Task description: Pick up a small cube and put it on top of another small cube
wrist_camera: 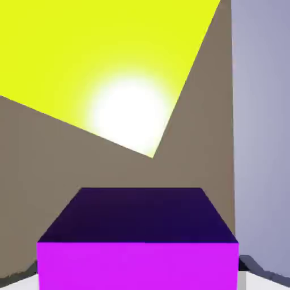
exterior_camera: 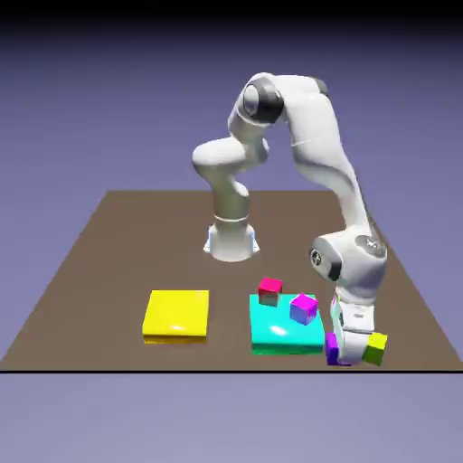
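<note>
Gripper (exterior_camera: pixel 344 351) clamped on small cube (wrist_camera: pixel 137 241), near yellow-green cube (exterior_camera: pixel 375 348).

Glossy white arm (exterior_camera: pixel 312 136), seemingly grey-capped joints

The exterior view looks from high across the table (exterior_camera: pixel 108 235) at the whole arm, while the hand view sits very near the small cube (wrist_camera: pixel 139 238) and yellow-green cube (wrist_camera: pixel 102 56), which both views share.

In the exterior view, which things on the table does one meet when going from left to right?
yellow flat block → red cube → cyan flat block → magenta cube → deep purple cube, in the gripper → yellow-green cube
</note>
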